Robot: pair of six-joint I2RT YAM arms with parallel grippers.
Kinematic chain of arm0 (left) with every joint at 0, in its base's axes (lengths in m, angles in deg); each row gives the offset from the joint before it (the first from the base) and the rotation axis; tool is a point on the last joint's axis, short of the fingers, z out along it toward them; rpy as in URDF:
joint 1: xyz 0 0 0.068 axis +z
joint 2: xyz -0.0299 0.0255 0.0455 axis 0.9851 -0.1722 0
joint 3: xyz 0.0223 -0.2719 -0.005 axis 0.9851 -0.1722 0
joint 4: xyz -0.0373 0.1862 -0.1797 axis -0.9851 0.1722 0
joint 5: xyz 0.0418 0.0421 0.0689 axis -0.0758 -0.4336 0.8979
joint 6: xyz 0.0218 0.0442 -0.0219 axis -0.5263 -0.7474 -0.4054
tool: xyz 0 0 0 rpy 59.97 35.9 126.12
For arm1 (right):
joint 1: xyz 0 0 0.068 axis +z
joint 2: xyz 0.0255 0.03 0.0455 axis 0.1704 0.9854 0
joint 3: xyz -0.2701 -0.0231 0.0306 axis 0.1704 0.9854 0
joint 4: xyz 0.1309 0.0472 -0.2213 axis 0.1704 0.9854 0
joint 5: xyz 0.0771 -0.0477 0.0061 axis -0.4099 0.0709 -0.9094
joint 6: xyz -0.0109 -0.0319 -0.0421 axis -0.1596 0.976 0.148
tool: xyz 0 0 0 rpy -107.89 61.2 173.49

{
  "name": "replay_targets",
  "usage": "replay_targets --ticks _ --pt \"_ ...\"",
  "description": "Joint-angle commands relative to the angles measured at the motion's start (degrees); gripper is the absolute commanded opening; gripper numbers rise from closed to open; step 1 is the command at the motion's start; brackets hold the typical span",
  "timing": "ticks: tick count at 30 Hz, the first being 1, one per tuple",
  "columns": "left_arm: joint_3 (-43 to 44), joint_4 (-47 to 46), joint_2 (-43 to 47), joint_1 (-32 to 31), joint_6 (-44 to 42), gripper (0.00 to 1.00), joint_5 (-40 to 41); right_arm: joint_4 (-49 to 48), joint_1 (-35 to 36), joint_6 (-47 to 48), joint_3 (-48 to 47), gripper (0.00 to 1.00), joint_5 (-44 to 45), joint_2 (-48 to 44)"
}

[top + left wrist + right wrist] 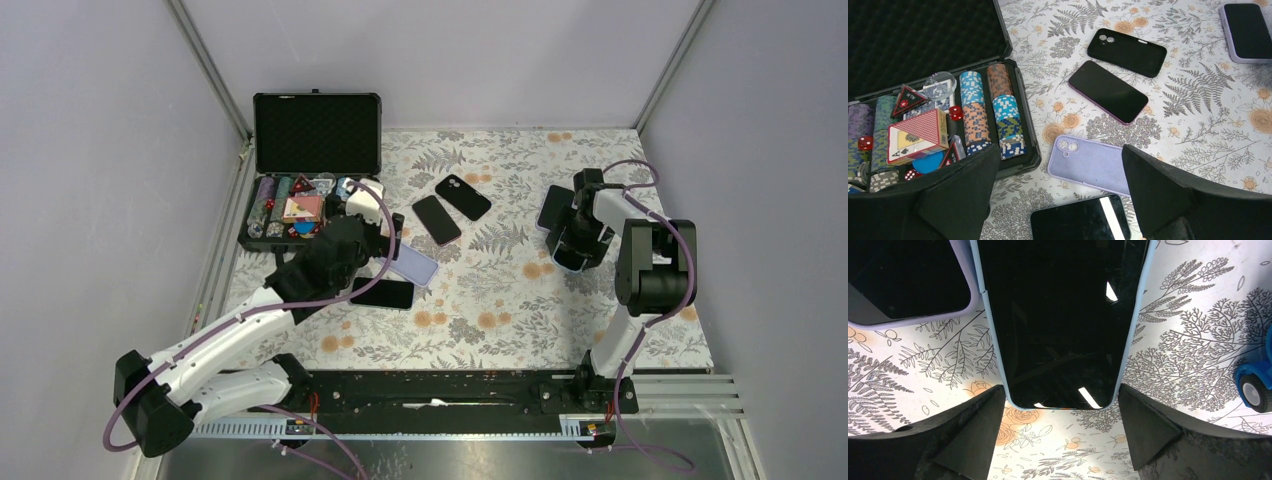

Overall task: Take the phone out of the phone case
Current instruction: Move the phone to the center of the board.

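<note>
A phone in a light-blue case lies screen up on the floral tablecloth. My right gripper is open just above its near end, one finger on each side, not touching it; in the top view the gripper covers it. A second phone in a lilac case lies beside it, also visible in the top view. My left gripper is open and empty over an empty lilac case and a bare black phone.
An open poker-chip case with chips, cards and dice stands at the back left. A bare dark phone and a black case lie mid-table. A blue toy wheel sits right of the right gripper.
</note>
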Motion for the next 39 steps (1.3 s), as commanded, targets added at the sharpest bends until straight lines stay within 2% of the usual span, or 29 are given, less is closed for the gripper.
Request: replay_targets --ticks 1,9,13,16,18,24,28,33,34,37,39 --pt "4.24 -2.72 -0.59 1.0 -0.99 0.99 -1.61 0.89 -0.35 -0.85 -1.88 0.88 -2.24 0.21" --pt "5.61 -2.5 -0.86 1.73 -1.29 0.99 -1.38 2.15 -0.35 -2.96 -1.84 0.84 -5.55 0.83" --pt "5.54 -2.33 -0.71 1.98 -1.03 0.99 -1.27 2.12 -0.35 -3.23 -2.88 0.73 -6.03 1.39" --pt "5.32 -1.91 -0.53 2.15 -0.49 0.99 -1.15 2.85 -0.36 -4.16 -3.42 0.71 -6.85 1.88" --pt "5.27 -1.72 -0.41 2.29 0.37 0.99 -0.85 3.82 -0.35 -4.3 -3.57 0.65 -9.23 2.12" --pt "5.53 -1.1 -0.99 2.68 2.26 0.99 -0.45 1.18 0.44 -5.8 6.02 0.59 -18.19 -5.52" --pt "5.36 -2.03 -1.67 2.78 2.81 0.99 -1.1 0.07 5.97 -7.66 13.24 0.58 -21.4 -12.14" --pt "5.85 -2.64 -3.5 2.96 3.91 0.99 -2.45 -2.63 14.28 -13.78 19.65 0.6 -22.2 -16.47" --pt "6.02 -2.64 -3.82 2.98 4.25 0.99 -2.68 -3.19 15.46 -14.85 20.45 0.63 -21.41 -17.06" --pt "6.16 -2.72 -4.55 3.04 5.17 0.99 -3.33 -4.12 17.06 -15.95 21.92 0.86 -18.82 -17.51" --pt "6.15 -2.77 -4.7 3.06 5.66 0.99 -3.72 -4.48 17.06 -15.63 22.11 0.94 -16.9 -17.52"
